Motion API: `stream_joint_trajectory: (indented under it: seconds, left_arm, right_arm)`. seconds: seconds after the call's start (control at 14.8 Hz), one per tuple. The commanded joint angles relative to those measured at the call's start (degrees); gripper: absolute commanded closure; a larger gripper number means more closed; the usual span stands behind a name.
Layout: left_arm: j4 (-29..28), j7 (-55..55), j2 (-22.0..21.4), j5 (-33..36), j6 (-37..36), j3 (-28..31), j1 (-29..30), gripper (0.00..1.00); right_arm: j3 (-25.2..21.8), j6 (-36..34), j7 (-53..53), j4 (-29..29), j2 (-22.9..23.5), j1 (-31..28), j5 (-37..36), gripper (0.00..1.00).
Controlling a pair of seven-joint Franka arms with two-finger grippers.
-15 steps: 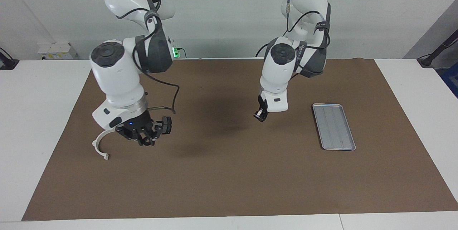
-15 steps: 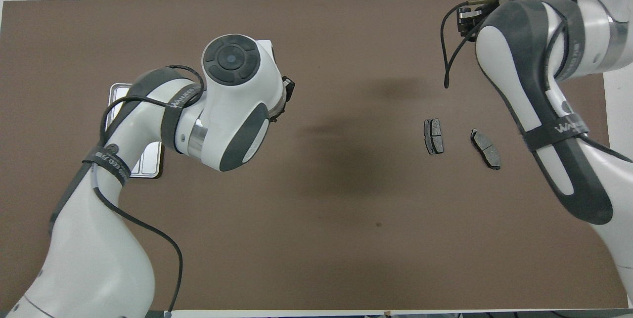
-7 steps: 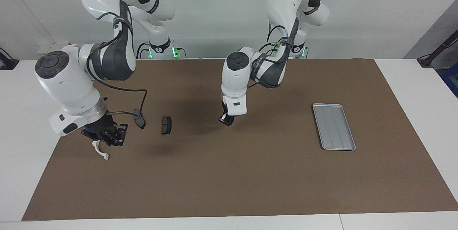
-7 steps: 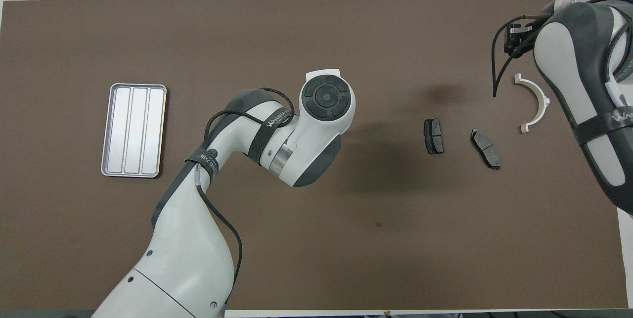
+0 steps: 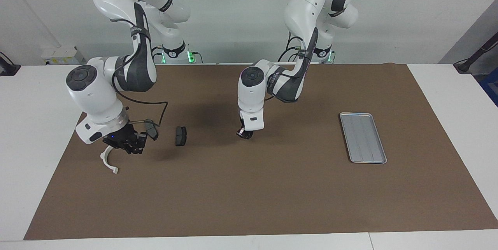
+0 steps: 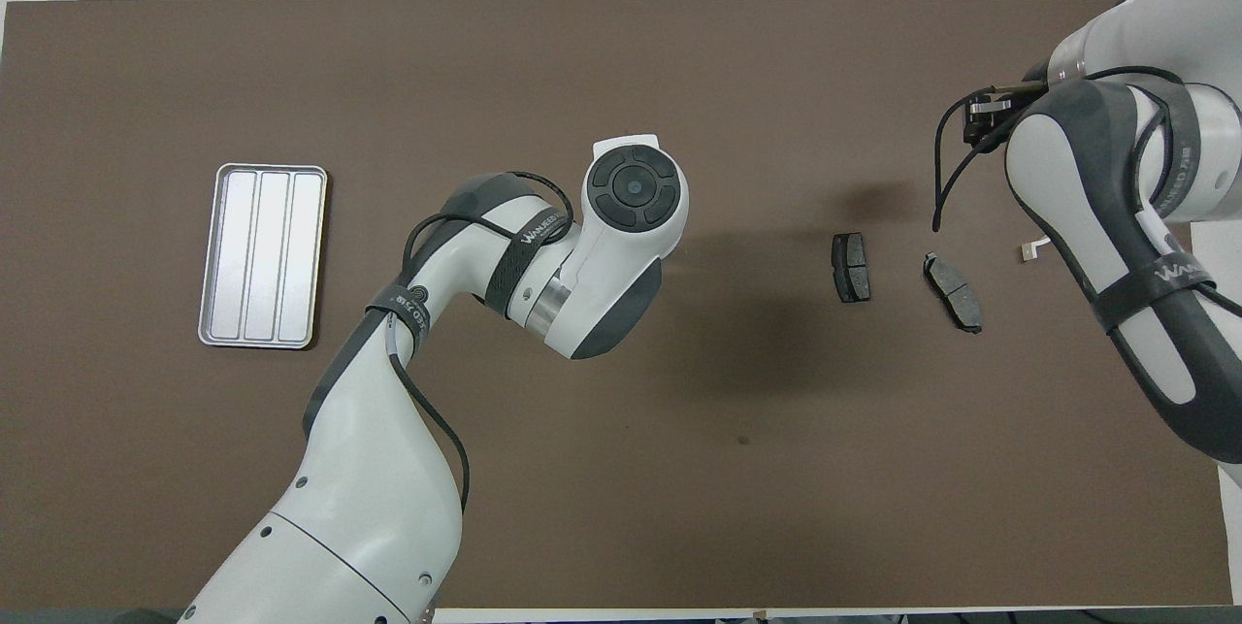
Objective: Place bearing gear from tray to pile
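Note:
The silver tray (image 5: 362, 137) (image 6: 262, 255) lies bare toward the left arm's end of the mat. The pile is two dark brake pads (image 5: 181, 136) (image 6: 851, 267) (image 6: 953, 291) and a white half-ring bracket (image 5: 109, 161), of which only a tip (image 6: 1030, 250) shows from overhead. My left gripper (image 5: 245, 134) hangs low over the mat between tray and pile, shut on a small pale part that I take for the bearing gear (image 5: 242, 130). From overhead its own wrist hides it. My right gripper (image 5: 125, 144) (image 6: 980, 110) hovers well above the bracket.
A brown mat (image 5: 249, 195) covers most of the white table. A black cable (image 5: 157, 106) loops from the right wrist down near the brake pad beside the bracket. A grey box (image 5: 62, 55) sits at the table's edge by the wall.
The left gripper travelled from beside the tray toward the pile and has slowed. The right arm swung off the brake pads toward its end of the table, then drifted back a little over the bracket.

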Motion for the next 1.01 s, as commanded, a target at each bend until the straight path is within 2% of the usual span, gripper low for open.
stream_joint_trajectory:
  seconds: [0.0,0.2,0.27,0.34,0.4,0.47,0.54,0.67,0.94]
  left_arm:
    - [-2.1,-0.8,-0.7,1.1,1.5,1.3,-0.6,1.0]
    - [-2.2,-0.6,-0.8,1.1,1.4,1.3,-0.3,1.0]
    - [-2.2,-0.5,-0.8,1.1,1.4,1.3,0.1,0.8]
    - [-2.2,-0.5,-0.9,1.1,0.8,1.4,0.1,0.56]
    - [-2.1,-0.7,-1.0,1.1,0.0,1.4,0.1,0.12]
    - [-1.7,-0.7,-1.3,1.2,-1.4,1.6,0.1,0.0]
    - [-1.4,-0.3,-1.5,1.6,-2.3,2.7,0.1,0.0]
    - [-1.6,-0.2,-4.4,1.8,-3.6,3.6,0.5,0.0]
    - [-1.4,2.4,-10.2,2.0,-9.0,3.6,5.3,0.0]
  right_arm:
    - [0.6,3.7,-2.4,-4.3,-2.0,-1.6,0.9,1.0]
    - [0.6,4.4,-2.7,-4.8,-1.7,-1.7,0.9,1.0]
    - [0.6,4.6,-2.8,-5.1,-1.4,-1.9,0.9,1.0]
    - [0.6,5.0,-2.9,-5.3,-1.2,-1.9,0.8,1.0]
    - [0.6,5.5,-3.0,-5.6,-0.9,-1.9,0.8,1.0]
    - [0.6,6.3,-2.9,-6.1,-0.5,-1.9,0.7,1.0]
    - [0.6,7.4,-3.0,-7.0,-0.4,-1.9,0.7,1.0]
    - [0.5,10.1,-3.0,-8.8,0.0,-2.0,0.5,1.0]
    - [0.5,12.8,-3.9,-9.9,1.6,-2.2,0.4,1.0]
